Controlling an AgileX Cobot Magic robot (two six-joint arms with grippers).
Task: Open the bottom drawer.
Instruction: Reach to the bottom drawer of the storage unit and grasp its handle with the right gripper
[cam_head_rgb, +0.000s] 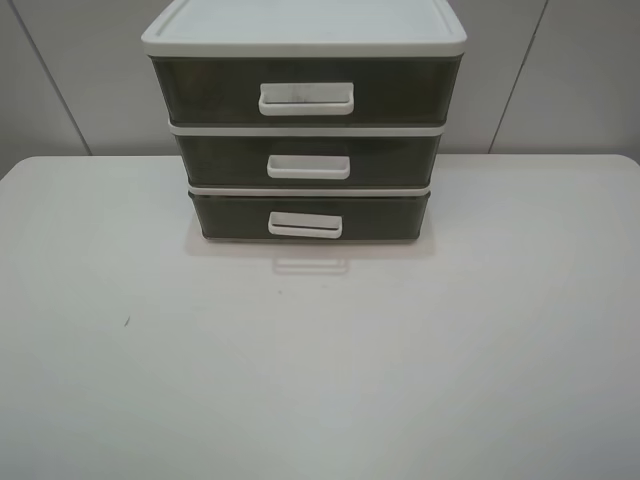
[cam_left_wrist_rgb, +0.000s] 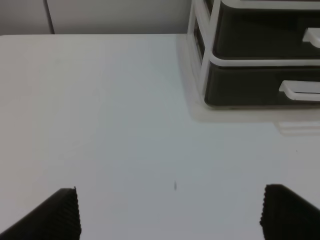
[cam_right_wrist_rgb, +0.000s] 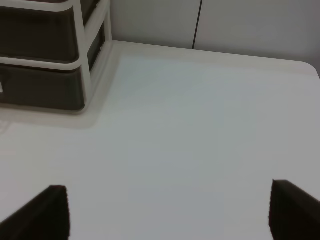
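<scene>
A white-framed drawer unit (cam_head_rgb: 304, 38) stands at the back middle of the table. Its bottom drawer (cam_head_rgb: 230, 217) is smoky brown and pushed in flush, with a white loop handle (cam_head_rgb: 305, 225). The drawer also shows in the left wrist view (cam_left_wrist_rgb: 245, 87) with its handle (cam_left_wrist_rgb: 300, 91), and in the right wrist view (cam_right_wrist_rgb: 40, 89). Neither arm shows in the exterior high view. My left gripper (cam_left_wrist_rgb: 170, 212) is open over bare table, well short of the unit. My right gripper (cam_right_wrist_rgb: 167, 212) is open over bare table, off to the unit's side.
The middle drawer (cam_head_rgb: 225, 158) and the taller top drawer (cam_head_rgb: 205, 90) are shut above it. The white table (cam_head_rgb: 300, 380) has a small dark speck (cam_head_rgb: 126, 322). A grey panelled wall (cam_head_rgb: 560, 70) stands behind.
</scene>
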